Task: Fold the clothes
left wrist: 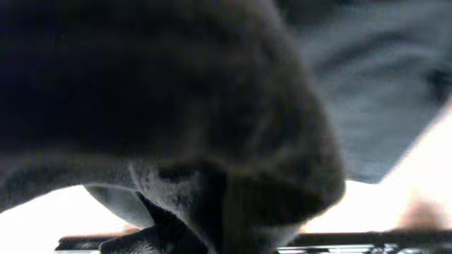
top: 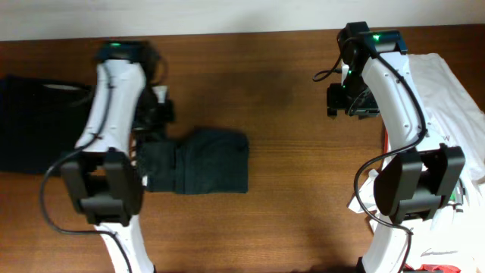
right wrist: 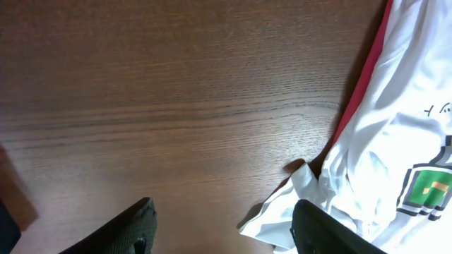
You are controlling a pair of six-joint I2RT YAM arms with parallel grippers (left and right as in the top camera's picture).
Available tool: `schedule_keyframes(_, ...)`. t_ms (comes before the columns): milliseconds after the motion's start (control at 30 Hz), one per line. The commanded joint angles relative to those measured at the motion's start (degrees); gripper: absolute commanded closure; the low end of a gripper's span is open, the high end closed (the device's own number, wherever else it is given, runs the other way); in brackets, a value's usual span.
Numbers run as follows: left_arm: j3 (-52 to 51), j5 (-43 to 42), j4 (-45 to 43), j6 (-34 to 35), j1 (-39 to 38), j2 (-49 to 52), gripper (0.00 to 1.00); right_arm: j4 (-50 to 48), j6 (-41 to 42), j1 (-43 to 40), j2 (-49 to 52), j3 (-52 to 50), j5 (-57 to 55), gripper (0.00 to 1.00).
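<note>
The black shirt (top: pixel 208 161) lies folded left of centre on the table (top: pixel 288 189). The left gripper (top: pixel 158 115) grips part of its fabric, holding it above the table. The right gripper (right wrist: pixel 222 222) is spread wide, touching nothing, just beside white clothes (right wrist: pixel 395 141).

A brown wood-grain table (top: pixel 288 114) meets a pale, plain surface (top: pixel 227 14) along its far edge.
</note>
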State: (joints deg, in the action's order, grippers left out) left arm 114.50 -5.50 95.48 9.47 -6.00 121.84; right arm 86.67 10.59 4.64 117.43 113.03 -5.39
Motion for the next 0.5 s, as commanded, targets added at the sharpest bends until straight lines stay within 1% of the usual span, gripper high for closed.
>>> schedule_keyframes(0,0.9,-4.2,-0.9,4.0,-6.6,-0.1,0.99,0.2,0.4,-0.2,0.0,0.2,-1.3,0.34)
schedule_keyframes(100,0.9,-5.5,-1.9,5.2,-10.3,-0.1,0.99,0.2,0.4,-0.2,0.0,0.2,-1.3,0.34)
schedule_keyframes(167,0.9,-5.5,-2.8,7.7,-11.5,-0.1,0.99,0.4,0.4,-0.2,0.0,0.2,-1.3,0.34)
schedule_keyframes(467,0.7,-8.2,-2.2,7.9,-14.9,-0.1,0.99,0.3,0.2,-0.2,0.0,0.0,-1.3,0.33)
